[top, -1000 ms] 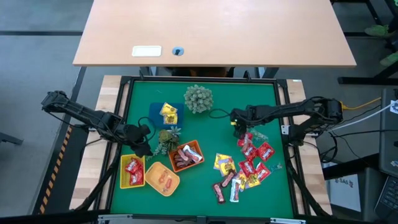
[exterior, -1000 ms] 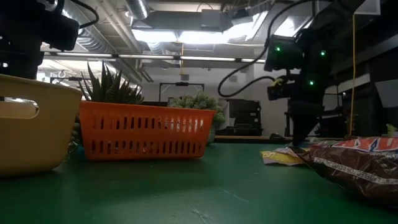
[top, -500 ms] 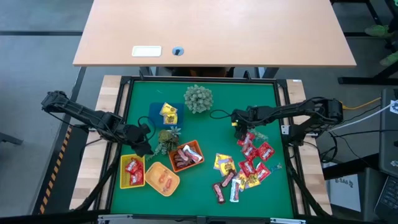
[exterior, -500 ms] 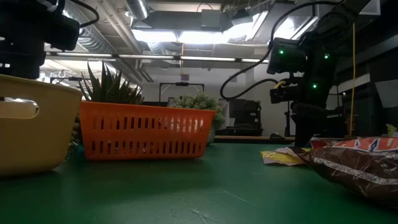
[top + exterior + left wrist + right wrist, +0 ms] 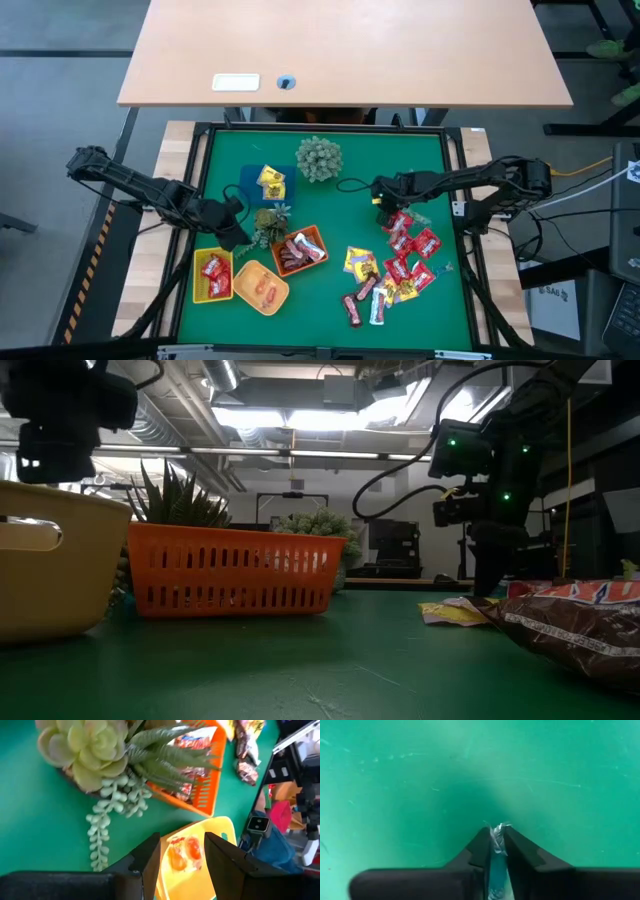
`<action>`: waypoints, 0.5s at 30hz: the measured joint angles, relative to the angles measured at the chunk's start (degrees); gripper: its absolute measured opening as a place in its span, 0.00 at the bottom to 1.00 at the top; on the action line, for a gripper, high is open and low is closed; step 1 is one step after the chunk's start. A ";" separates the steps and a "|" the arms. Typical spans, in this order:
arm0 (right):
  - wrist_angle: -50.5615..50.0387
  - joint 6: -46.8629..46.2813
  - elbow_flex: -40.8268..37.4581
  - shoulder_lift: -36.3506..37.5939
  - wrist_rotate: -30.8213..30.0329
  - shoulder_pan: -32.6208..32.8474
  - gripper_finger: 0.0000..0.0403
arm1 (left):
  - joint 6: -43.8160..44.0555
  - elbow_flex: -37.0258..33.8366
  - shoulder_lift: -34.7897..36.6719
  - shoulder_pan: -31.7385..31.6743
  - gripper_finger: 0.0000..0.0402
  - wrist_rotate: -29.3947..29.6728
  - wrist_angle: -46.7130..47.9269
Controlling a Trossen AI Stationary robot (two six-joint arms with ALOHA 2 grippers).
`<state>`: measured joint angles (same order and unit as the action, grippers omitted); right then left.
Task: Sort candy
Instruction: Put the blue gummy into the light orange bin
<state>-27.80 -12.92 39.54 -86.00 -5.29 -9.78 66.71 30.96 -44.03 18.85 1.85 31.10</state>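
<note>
The candy lies in a loose pile (image 5: 400,262) of red, yellow and dark packets on the right of the green mat. My right gripper (image 5: 495,836) stands at the pile's far end (image 5: 384,205), pointing steeply down and shut on a small clear-wrapped candy (image 5: 496,851). My left gripper (image 5: 182,851) hangs open above the yellow tray (image 5: 220,827) that holds orange sweets (image 5: 184,852), with nothing between its fingers. It is at the mat's left (image 5: 230,233). My right gripper pinches the small clear-wrapped candy between its two fingers. The crinkled silvery end of the wrapper (image 5: 496,831) sticks out past the fingertips. The fingers come from above, pointing steeply down at the mat. Whether the piece is clear of the mat I cannot tell.
An orange basket (image 5: 300,250) of dark bars, a yellow tray (image 5: 213,276) of red packets and a blue tray (image 5: 268,182) of yellow packets sit on the mat's left half. A succulent (image 5: 95,750) and a spiky pale green ball (image 5: 318,158) stand near them. Bare mat lies in the middle.
My left gripper has turned a little in place above the trays. My right arm has shifted slightly at the pile's far end, its gripper staying down at the mat.
</note>
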 joint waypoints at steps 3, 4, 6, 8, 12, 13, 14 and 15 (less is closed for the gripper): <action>0.30 0.01 -0.01 0.00 0.89 0.02 0.07 | -1.79 0.00 0.00 -0.02 0.34 1.29 -1.88; 0.34 0.01 -0.01 0.00 1.03 0.00 0.06 | -2.49 0.00 0.00 -0.02 0.34 1.81 -2.57; 0.47 -0.01 -0.01 0.00 1.19 0.02 0.04 | -3.67 0.00 0.00 -0.01 0.34 3.16 -4.17; 0.35 -0.01 0.27 -0.04 1.57 0.00 0.03 | -4.97 0.00 0.00 -0.02 0.34 4.77 -5.97; 0.74 -0.08 2.32 -0.22 5.84 0.02 0.03 | -8.60 0.00 0.00 -0.01 0.34 7.73 -9.25; 0.75 -0.09 3.19 -0.22 7.19 0.02 0.04 | -9.44 0.00 0.00 -0.02 0.34 8.25 -9.86; 0.92 -0.10 4.11 -0.21 8.83 0.03 0.04 | -10.13 0.00 0.00 -0.01 0.34 8.53 -10.46; 1.15 -0.12 4.98 -0.21 10.40 0.06 0.04 | -10.62 0.00 0.00 -0.01 0.34 8.74 -10.87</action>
<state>-26.65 -13.03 44.52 -86.21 5.11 -9.72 56.08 30.96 -44.03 18.85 10.58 20.23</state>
